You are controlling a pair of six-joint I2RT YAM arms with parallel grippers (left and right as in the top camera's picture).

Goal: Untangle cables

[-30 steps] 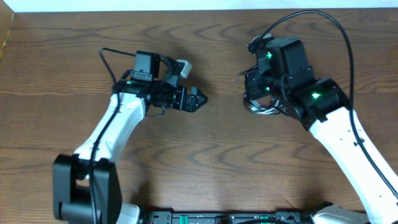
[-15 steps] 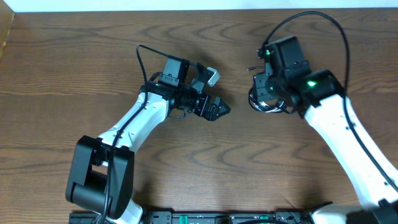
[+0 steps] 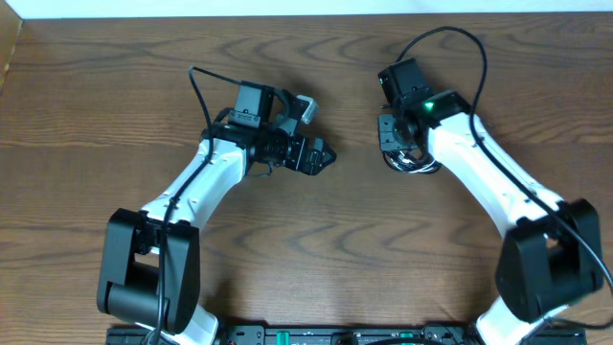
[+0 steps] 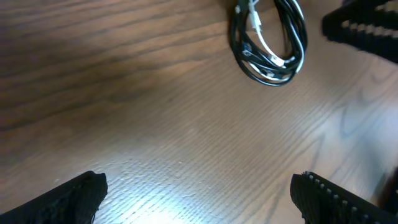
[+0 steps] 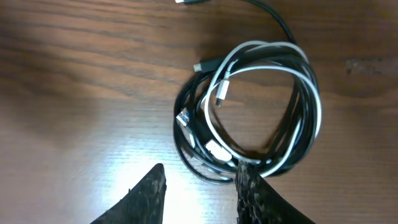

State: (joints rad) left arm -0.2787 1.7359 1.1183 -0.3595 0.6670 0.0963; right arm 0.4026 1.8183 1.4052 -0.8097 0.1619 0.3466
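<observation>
Progress: thin black and white cords [image 5: 308,106] lie coiled together on brown wooden table [image 3: 306,240], untangling all left | left pincer [image 4: 199,193] wide, empty | right pincer [image 5: 202,171] part-open, empty

The cables [image 5: 200,146] lie on the table [image 5: 74,62], right of centre.

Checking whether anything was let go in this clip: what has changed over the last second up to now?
The right gripper opened its jaws above the coiled cables, one finger at the coil's edge, and moved down a good way toward them. The left gripper reached right toward the coil, then drew back a little. The cables stayed coiled in the same spot, and the left gripper stayed wide open, holding nothing.
</observation>
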